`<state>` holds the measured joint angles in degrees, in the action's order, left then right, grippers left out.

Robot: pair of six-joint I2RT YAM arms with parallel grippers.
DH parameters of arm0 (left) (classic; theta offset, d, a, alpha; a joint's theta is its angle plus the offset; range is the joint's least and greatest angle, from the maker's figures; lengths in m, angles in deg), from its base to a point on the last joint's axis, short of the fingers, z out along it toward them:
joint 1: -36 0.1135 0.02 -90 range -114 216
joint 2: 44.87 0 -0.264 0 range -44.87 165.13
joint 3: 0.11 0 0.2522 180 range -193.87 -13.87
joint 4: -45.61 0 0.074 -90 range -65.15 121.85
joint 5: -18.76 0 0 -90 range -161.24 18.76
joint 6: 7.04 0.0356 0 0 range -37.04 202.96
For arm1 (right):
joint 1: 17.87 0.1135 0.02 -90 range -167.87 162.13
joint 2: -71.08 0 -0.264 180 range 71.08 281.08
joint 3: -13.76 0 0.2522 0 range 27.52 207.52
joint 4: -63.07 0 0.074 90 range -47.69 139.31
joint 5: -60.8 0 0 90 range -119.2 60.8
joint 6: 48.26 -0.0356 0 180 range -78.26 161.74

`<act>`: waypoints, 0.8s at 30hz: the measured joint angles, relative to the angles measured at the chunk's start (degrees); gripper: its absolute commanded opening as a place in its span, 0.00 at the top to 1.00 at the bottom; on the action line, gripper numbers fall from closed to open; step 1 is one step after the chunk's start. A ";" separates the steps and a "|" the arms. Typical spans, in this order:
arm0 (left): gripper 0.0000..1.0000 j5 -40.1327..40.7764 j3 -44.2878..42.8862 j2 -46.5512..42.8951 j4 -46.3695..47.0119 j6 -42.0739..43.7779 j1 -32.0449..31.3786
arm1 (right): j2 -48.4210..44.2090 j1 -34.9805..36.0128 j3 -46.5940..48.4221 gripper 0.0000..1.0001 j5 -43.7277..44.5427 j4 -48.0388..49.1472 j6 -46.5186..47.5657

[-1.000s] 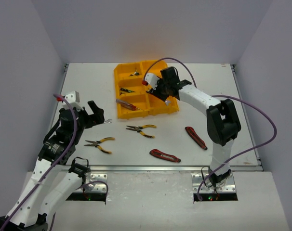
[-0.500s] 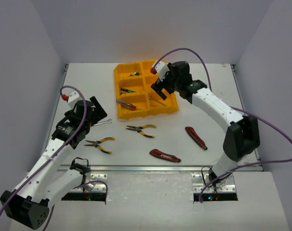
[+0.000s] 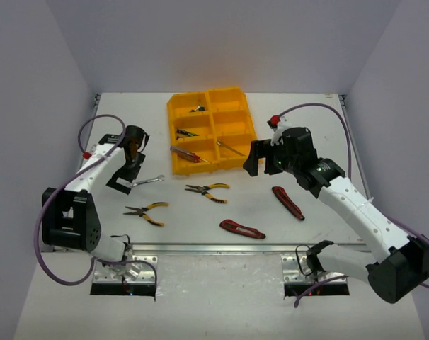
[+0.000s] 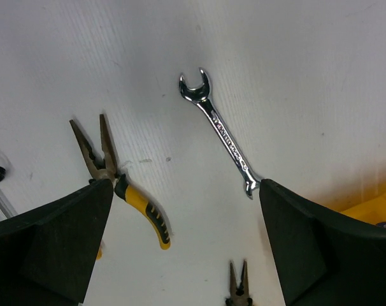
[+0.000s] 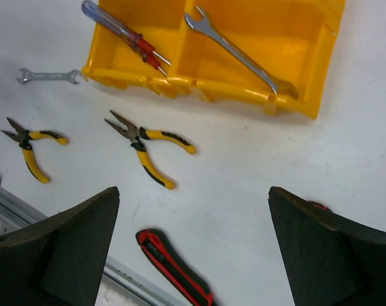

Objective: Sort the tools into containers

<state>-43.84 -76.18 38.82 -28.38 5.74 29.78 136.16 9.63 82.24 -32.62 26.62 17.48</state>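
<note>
We log yellow plastic organiser tray [image 3: 232, 124]: silver wrench [image 5: 234, 51] in near-right compartment, red-blue screwdriver [image 5: 126, 35] near-left | left gripper [image 4: 185, 185] left of tray, jaws spread, empty | right gripper [image 5: 194, 191] off tray's right, likewise.

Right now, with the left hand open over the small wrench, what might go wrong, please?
The wrench lies flat on the table, so the left hand may slip off it or scrape the surface. It sits close to the near-left corner of the tray, where the screwdriver seems to overhang the wall; a finger could knock either.
</note>
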 measured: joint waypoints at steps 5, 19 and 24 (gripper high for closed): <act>0.09 -3.72 -1.12 4.53 1.15 -5.41 0.57 | -3.41 0.00 -5.71 0.01 0.65 -0.04 -2.85; 0.36 -8.76 -6.71 21.88 4.40 -11.13 0.59 | -10.44 0.00 -12.85 0.01 0.42 1.24 -4.28; 0.41 -9.13 -3.63 22.03 8.53 -11.84 0.62 | -11.02 0.00 -13.35 0.01 0.41 1.22 -3.83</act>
<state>-52.97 -79.81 60.85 -19.84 -6.10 30.39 125.14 9.63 68.90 -32.21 27.84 13.65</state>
